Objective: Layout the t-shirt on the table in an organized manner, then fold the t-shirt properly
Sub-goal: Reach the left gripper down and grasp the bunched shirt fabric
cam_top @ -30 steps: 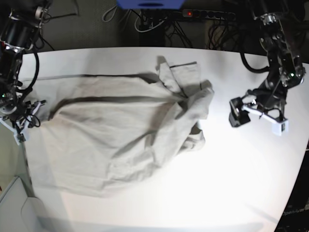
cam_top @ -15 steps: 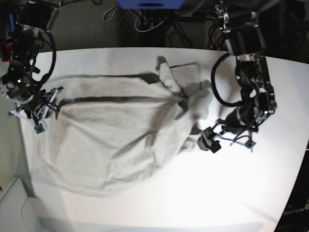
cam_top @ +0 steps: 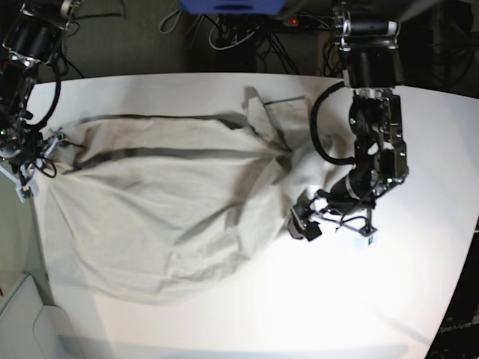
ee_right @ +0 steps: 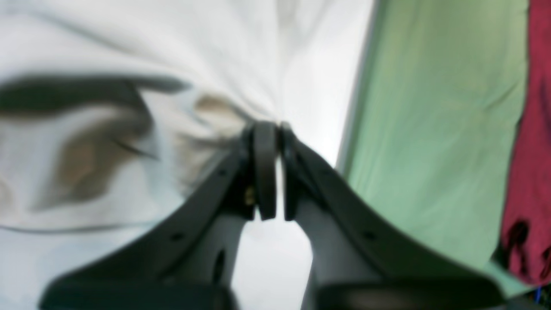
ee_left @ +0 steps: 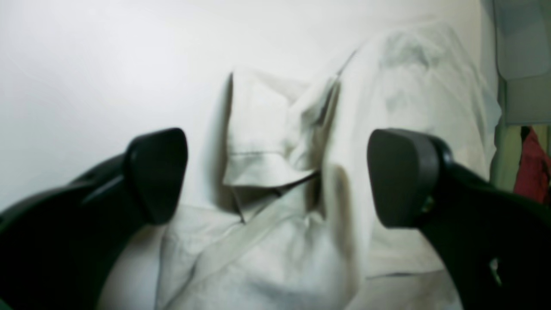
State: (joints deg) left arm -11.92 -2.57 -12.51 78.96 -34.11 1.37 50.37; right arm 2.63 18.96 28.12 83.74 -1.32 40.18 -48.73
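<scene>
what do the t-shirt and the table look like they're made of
The t-shirt looks like soft woven or knit cotton, matte grey-beige: it creases and bunches into folds. The table looks like a hard, smooth white laminate or painted board, faintly glossy under the light.

Both arms are black with cylindrical joint housings and looped black cables. The left gripper [cam_top: 334,221] has matte black, rounded fingertip pads.

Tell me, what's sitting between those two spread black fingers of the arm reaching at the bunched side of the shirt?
In the left wrist view, a folded, hemmed flap of the t-shirt lies between the open left gripper fingers, with the white table beyond.
</scene>
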